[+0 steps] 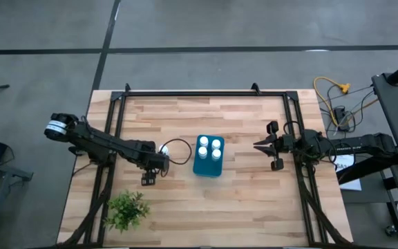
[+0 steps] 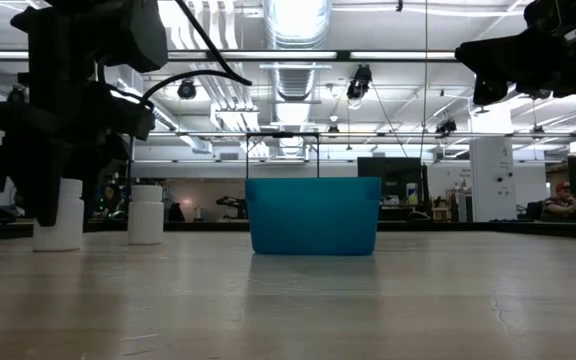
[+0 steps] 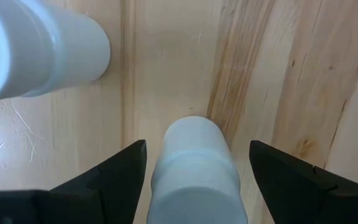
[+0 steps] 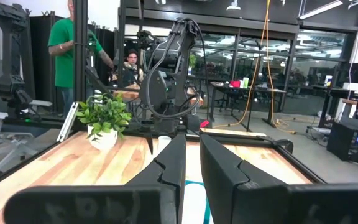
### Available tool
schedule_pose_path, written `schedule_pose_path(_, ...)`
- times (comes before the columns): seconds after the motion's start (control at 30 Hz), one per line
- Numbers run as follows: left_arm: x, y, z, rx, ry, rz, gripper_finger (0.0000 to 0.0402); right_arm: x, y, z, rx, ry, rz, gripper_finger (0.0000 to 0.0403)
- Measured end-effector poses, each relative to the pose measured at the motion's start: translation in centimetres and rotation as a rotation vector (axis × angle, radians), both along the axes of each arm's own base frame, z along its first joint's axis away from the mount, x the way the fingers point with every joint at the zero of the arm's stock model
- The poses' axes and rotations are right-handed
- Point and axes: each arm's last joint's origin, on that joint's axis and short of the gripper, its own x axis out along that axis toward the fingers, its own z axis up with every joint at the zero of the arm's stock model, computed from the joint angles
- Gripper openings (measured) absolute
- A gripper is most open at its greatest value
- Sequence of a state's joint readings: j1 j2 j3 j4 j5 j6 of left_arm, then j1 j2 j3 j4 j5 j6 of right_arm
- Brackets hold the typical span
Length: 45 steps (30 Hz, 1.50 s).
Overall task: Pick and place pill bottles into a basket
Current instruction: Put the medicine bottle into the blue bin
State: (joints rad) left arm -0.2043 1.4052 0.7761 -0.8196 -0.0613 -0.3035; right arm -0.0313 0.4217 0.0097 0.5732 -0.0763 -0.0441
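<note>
The teal-blue basket [image 1: 208,164] stands mid-table and holds several white pill bottles [image 1: 204,142]; it also shows in the low view [image 2: 313,215]. Two more pill bottles stand upright on the table to its left [image 2: 146,213]. My left gripper [image 3: 194,186] is open and low over the table, one finger on either side of one of these bottles [image 3: 194,168] without touching it. The other bottle [image 3: 36,46] stands close beside it. In the high view my left gripper [image 1: 154,167] hides the bottle between its fingers. My right gripper [image 1: 258,145] is shut and empty, above the table to the right of the basket.
A small green plant [image 1: 126,209] stands near the table's front left corner. A black cable [image 1: 178,149] loops between my left gripper and the basket. A dark frame [image 1: 206,93] runs along the table's far and side edges. People stand in the room beyond [image 4: 67,43].
</note>
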Motion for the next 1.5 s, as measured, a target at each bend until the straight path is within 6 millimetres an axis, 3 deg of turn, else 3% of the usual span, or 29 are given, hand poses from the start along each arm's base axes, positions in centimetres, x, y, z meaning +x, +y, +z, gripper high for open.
schedule_pose_path(0.37, 0.0, 0.0, 0.0, -0.003, 0.000, -0.005, 0.0163, 0.0, 0.0, 0.0, 0.000, 0.000, 0.000, 0.0038)
schedule_pose_path(0.93, 0.1, -0.2, 0.4, -0.042, 0.011, -0.036, 0.0161, 0.0, 0.0, 0.0, 0.000, 0.000, 0.000, 0.0038)
schedule_pose_path(1.5, 4.3, -0.9, 9.0, -0.054, -0.236, -0.175, 0.0161, 0.0, 0.0, 0.0, 0.000, 0.000, 0.000, 0.0038)
